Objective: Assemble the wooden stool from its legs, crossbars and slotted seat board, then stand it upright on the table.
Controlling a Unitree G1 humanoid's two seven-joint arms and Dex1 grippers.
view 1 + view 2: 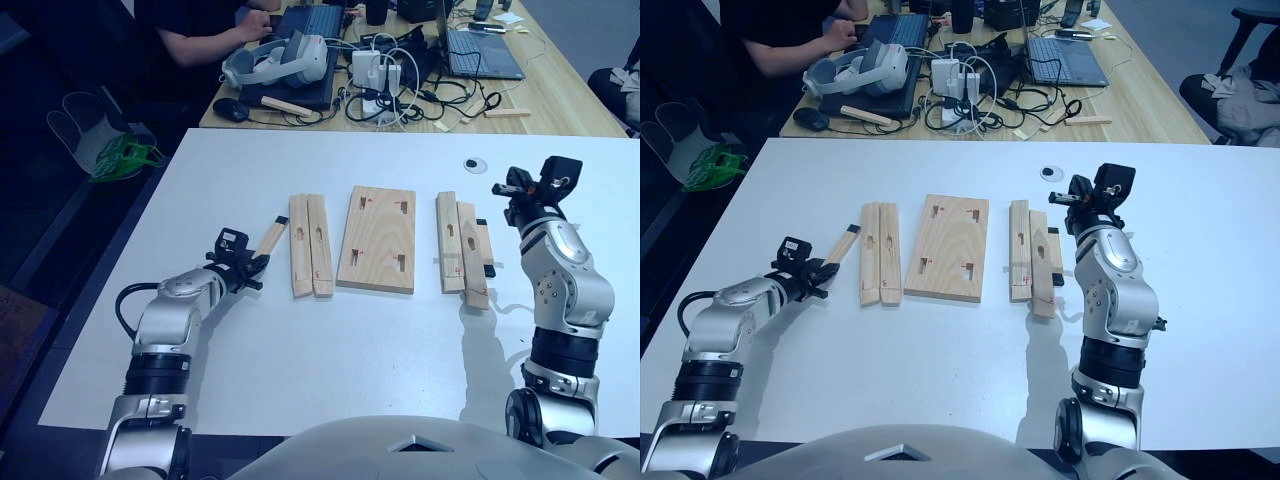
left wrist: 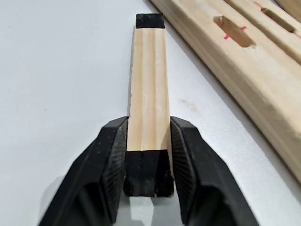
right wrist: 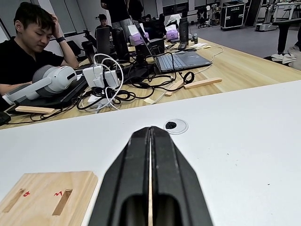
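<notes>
Left gripper (image 2: 148,129): clamped on a crossbar (image 2: 148,80), ribbed pads (image 2: 114,155) on its two long sides, right at the near black end. The bar lies flat on the white table (image 1: 350,360). Its far end points toward the left pair of legs (image 1: 310,245), just beside the outer one and not touching it.

Step in hand, as I read it: lift this bar and pass its free end to the right gripper.
- The hold is at the very end, so the whole length hangs forward as a lever. Raise it slowly and level, or it may pivot between the pads.
- The free end is clear for the right gripper, which is good. Square its flat faces to the right gripper's pads before they close.
- The loose legs will likely slide on the smooth tabletop when pushed later, and will want bracing.

Materials:
- Bar: pale wood, straight grain, square section. Both ends are black, painted or capped, I cannot tell which.
- Legs: flat slats with rectangular slots and red marks beside them.
- Seat board (image 1: 376,238): flat rectangle with four slots, lying between the leg pairs.
- Right pair of legs (image 1: 458,255): a second black-ended bar (image 1: 486,240) lies alongside.

Right gripper (image 1: 520,186): fingers pressed together with nothing held, near the far end of the right legs.
</notes>
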